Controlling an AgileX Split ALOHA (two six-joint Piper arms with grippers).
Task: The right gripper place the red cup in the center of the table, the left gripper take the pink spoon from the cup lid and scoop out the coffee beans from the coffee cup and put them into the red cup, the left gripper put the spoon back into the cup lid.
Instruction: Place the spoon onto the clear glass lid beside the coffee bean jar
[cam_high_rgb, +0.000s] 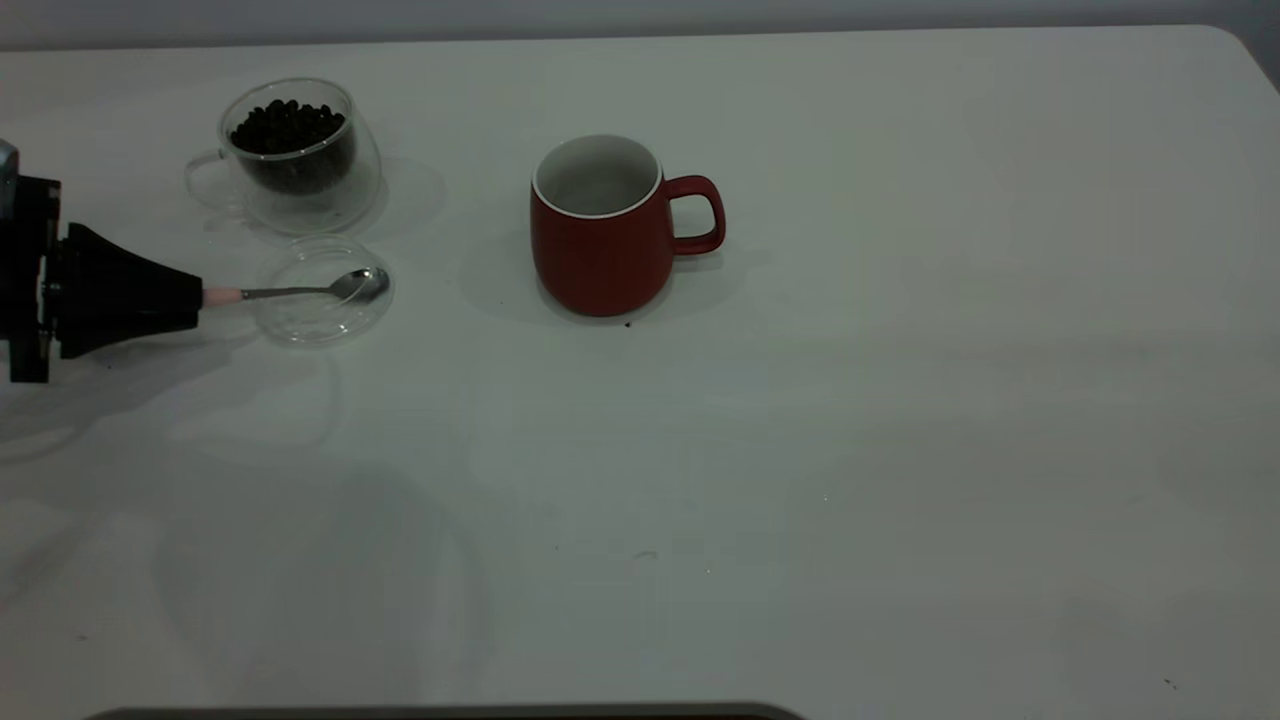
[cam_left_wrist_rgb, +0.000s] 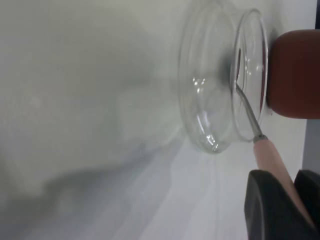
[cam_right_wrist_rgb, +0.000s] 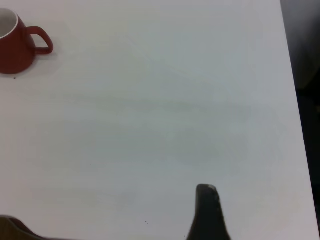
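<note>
White table (cam_high_rgb: 900, 400): my left gripper (cam_high_rgb: 195, 298), jaws pinching the pink spoon (cam_high_rgb: 300, 291) over the lid (cam_high_rgb: 325, 325); lift level. Right gripper (cam_right_wrist_rgb: 209, 212) idle, jaws unclear.

Matte black robot parts at the edges of the views

The left gripper (cam_high_rgb: 195, 297) is a matte black wedge that tapers from a broad base to a blunt narrow tip; behind it sits a squared black block with a pale grey metallic piece at its upper corner. In the left wrist view its fingers (cam_left_wrist_rgb: 270, 210) are dark, smooth and rounded at the edges. The right gripper (cam_right_wrist_rgb: 209, 212) shows one slim black finger with a rounded, faintly glossy tip
</note>
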